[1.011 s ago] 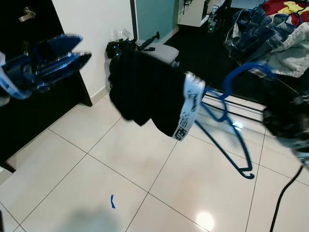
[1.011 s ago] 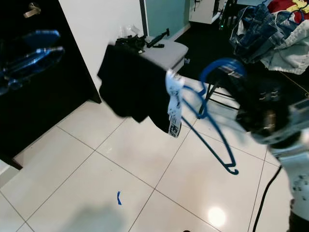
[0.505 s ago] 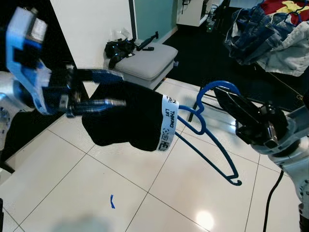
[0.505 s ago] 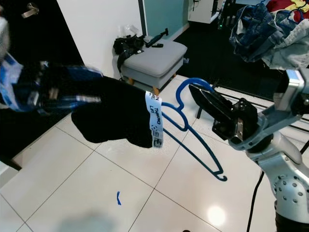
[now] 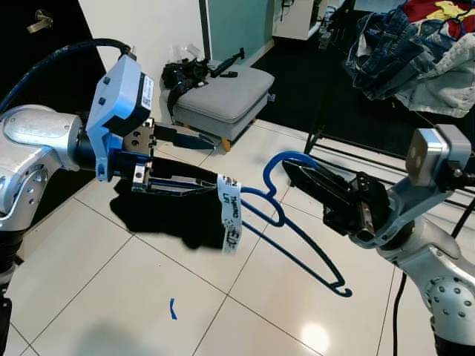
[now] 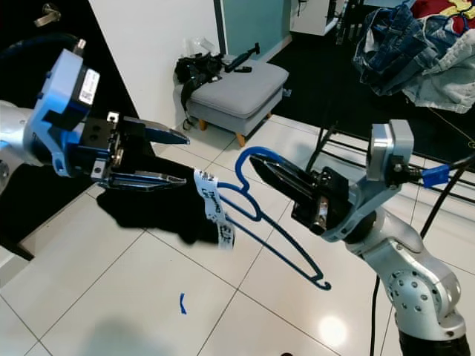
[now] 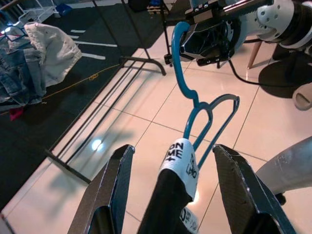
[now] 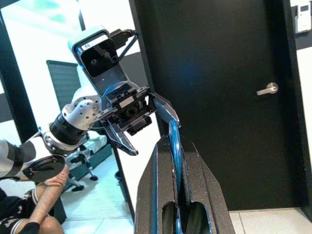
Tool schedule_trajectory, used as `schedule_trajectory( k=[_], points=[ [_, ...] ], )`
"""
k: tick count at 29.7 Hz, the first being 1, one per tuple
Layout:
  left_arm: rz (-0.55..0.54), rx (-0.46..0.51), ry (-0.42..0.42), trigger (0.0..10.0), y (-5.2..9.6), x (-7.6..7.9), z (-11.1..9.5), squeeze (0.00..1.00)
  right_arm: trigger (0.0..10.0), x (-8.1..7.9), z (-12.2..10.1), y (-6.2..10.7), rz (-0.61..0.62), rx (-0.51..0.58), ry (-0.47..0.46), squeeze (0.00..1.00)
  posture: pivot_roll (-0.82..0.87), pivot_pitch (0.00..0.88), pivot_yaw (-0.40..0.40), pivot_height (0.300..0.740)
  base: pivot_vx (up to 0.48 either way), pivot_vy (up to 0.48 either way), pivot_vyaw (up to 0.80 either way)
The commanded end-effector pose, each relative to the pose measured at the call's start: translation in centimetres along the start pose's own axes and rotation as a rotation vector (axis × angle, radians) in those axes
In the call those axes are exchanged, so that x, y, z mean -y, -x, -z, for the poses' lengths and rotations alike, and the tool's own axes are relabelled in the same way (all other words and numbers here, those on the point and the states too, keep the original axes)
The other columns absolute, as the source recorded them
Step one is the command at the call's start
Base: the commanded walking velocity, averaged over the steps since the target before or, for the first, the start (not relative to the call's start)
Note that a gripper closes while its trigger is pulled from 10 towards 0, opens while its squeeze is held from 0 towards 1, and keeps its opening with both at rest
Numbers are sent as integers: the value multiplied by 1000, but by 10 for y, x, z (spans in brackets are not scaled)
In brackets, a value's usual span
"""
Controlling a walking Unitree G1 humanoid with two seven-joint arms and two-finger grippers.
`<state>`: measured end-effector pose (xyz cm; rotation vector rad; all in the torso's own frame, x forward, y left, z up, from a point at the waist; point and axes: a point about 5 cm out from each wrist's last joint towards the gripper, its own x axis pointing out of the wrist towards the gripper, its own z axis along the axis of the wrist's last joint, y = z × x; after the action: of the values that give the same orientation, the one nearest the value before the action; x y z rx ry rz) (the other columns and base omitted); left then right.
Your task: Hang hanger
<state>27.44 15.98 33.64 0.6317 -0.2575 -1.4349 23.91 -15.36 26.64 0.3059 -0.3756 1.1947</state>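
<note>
Hanger held over the tiled floor
The right gripper clamps the blue hanger; the left gripper, fingers apart, straddles the black garment.

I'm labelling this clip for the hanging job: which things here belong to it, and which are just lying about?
Belongs to the job:
- blue hanger, hook clamped in the right gripper
- black garment on the hanger
- left gripper, jaws open around the garment

Just lying about:
- grey footstool
- pile of clothes
- blue tape mark on the floor

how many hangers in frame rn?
1. A blue hanger, hook end pinched in the right gripper, black garment draped on its other end between the open left gripper fingers. The clothes pile behind might hide more.
</note>
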Motion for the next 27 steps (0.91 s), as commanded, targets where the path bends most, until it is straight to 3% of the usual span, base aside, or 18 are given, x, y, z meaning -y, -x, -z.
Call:
schedule_trajectory(
  k=[1, 7, 9, 15, 20, 21, 22, 23, 25, 26, 27],
  points=[
    [32, -13, -20, 10000, -3, 1, -1, 0, 0, -5, 4, -3, -27, -12, -15, 0, 33, 127, 71, 740, 0, 0, 0],
    [118, -88, -9, 10000, -3, 9, 9, 0, 0, -5, 5, -4, -35, -14, -13, 0, 33, 127, 72, 740, 0, 0, 0],
    [137, -156, -5, 10000, -5, 13, 20, 0, 0, -6, 6, -5, -41, -14, -13, 0, 31, 128, 72, 740, 0, 0, 0],
    [126, -239, -12, 10000, -9, 13, 35, 0, 0, -8, 6, -7, -45, -9, -17, 0, 26, 130, 70, 740, 0, 0, 0],
    [118, -243, -11, 10000, -9, 11, 36, 0, 0, -8, 7, -7, -47, -6, -18, 0, 25, 129, 71, 740, 0, 0, 0],
    [121, -241, -8, 6627, -9, 11, 36, 0, 0, -8, 6, -7, -49, -3, -19, 0, 25, 129, 70, 740, 0, 0, 0],
    [121, -241, -8, 6627, -9, 11, 36, 0, 0, -8, 6, -7, -49, -3, -19, 0, 25, 129, 70, 740, 0, 0, 0],
    [128, -243, -4, 2980, -9, 12, 37, 0, 0, -8, 6, -8, -51, -2, -18, 0, 25, 129, 70, 740, 0, 0, 0],
    [134, -246, -2, 2980, -9, 12, 38, 0, 0, -8, 6, -8, -52, 0, -18, 0, 25, 129, 70, 740, 0, 0, 0],
    [139, -252, -2, 2196, -8, 13, 39, 0, 0, -8, 6, -8, -53, 1, -18, 0, 25, 129, 70, 740, 0, 0, 0],
    [139, -252, -2, 2196, -8, 13, 39, 0, 0, -8, 6, -8, -53, 1, -18, 0, 25, 129, 70, 740, 0, 0, 0]
  ],
)
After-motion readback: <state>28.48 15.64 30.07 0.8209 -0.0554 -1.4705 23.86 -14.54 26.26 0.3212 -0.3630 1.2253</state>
